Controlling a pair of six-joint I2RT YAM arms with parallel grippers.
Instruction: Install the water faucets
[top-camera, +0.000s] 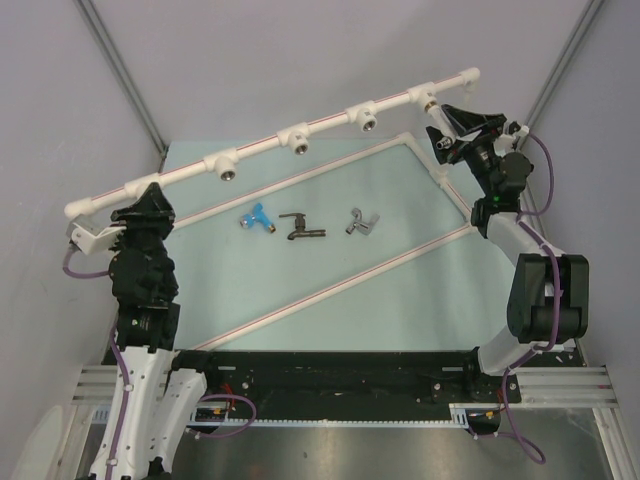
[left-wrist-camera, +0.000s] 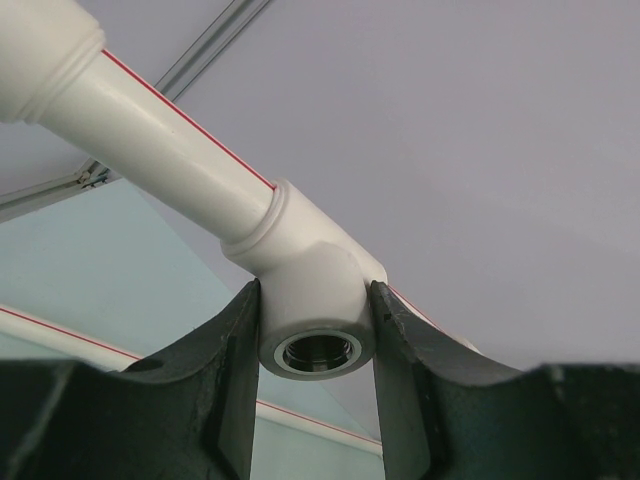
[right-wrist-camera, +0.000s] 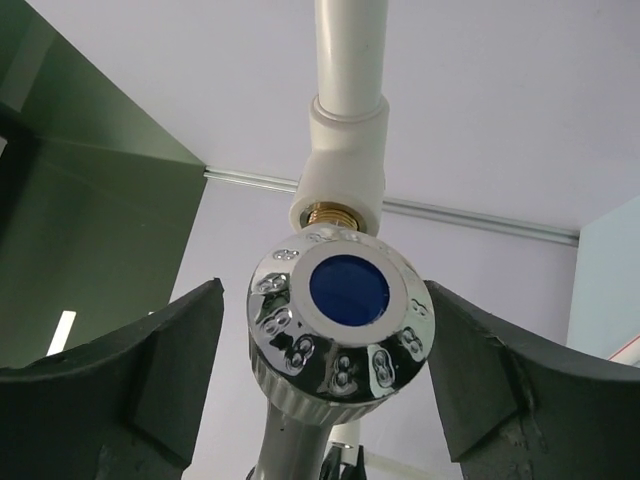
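Note:
A chrome-headed water faucet (right-wrist-camera: 340, 320) with a blue disc on its cap hangs by its brass thread from the end tee fitting (right-wrist-camera: 342, 170) of the white pipe. My right gripper (right-wrist-camera: 322, 290) is open, with a gap between one jaw and the faucet head; in the top view it (top-camera: 440, 128) sits under the pipe's right end. My left gripper (left-wrist-camera: 314, 290) is shut on the leftmost tee fitting (left-wrist-camera: 300, 270), whose threaded socket is empty. A blue faucet (top-camera: 257, 217), a dark faucet (top-camera: 300, 228) and a silver-grey faucet (top-camera: 360, 222) lie on the pale green table.
The white pipe (top-camera: 265, 150) runs diagonally above the table, with three more empty tee sockets (top-camera: 298, 140) along it. White strips with red lines (top-camera: 330, 285) lie across the tabletop. Grey walls and metal frame posts (top-camera: 120, 70) stand behind.

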